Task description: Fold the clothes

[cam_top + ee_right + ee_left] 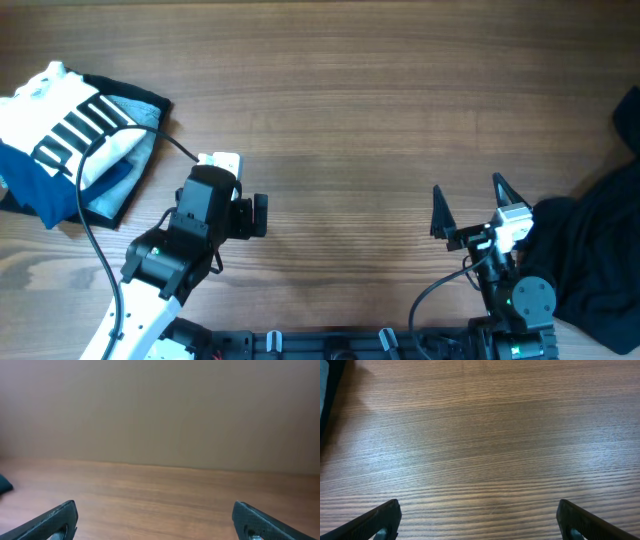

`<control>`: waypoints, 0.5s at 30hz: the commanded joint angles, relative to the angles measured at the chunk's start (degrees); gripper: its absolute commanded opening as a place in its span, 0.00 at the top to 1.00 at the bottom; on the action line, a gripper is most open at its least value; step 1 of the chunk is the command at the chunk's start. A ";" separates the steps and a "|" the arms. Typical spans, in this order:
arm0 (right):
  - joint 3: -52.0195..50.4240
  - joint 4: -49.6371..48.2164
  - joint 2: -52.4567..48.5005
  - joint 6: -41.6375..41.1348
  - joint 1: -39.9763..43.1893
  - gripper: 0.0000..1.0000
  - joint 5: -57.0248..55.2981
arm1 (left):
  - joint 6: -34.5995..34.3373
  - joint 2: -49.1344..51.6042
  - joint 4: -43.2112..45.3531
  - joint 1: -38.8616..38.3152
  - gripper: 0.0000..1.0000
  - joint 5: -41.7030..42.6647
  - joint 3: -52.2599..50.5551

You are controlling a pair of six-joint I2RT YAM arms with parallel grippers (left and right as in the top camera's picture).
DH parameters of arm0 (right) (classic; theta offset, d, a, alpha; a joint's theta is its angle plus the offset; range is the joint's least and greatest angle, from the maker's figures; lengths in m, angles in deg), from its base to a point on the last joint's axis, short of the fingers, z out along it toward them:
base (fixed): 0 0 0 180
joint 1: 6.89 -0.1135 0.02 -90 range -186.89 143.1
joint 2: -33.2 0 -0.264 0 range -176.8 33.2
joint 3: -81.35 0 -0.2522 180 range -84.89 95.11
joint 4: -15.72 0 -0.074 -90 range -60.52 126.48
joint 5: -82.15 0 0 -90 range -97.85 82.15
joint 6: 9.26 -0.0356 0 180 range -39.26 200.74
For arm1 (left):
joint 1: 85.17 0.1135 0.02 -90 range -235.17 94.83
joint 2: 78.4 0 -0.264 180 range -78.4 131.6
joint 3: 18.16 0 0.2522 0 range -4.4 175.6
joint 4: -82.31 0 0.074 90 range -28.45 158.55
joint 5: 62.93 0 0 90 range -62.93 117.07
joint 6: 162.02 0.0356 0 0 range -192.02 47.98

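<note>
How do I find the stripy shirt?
On the table, look at the far-left corner, where a pile of clothes lies. The shirt is on top. It is the only white one, with black bars; the rest are blue, grey, black.

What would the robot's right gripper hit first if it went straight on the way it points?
Nothing nearby, it seems: the right gripper points across the bare brown wooden table, and only a plain beige wall shows beyond. Its distance is unclear.
</note>
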State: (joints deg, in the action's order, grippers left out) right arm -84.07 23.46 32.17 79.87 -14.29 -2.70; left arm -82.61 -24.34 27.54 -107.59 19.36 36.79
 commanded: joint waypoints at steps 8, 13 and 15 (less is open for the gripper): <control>-0.52 5.38 0.76 4.35 -0.13 0.00 3.74 | -0.52 0.07 0.09 -0.31 0.00 -0.94 -0.22; -0.52 5.38 0.76 4.33 -0.13 0.00 3.74 | -0.52 0.07 0.09 -0.31 0.00 -0.94 -0.22; -0.52 5.38 0.76 4.35 -0.13 0.00 3.74 | -0.52 0.07 0.09 -0.31 0.00 -0.94 -0.22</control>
State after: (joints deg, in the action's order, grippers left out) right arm -84.53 29.05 32.36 83.87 -14.29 -0.12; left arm -82.61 -24.34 27.52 -107.59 19.36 36.79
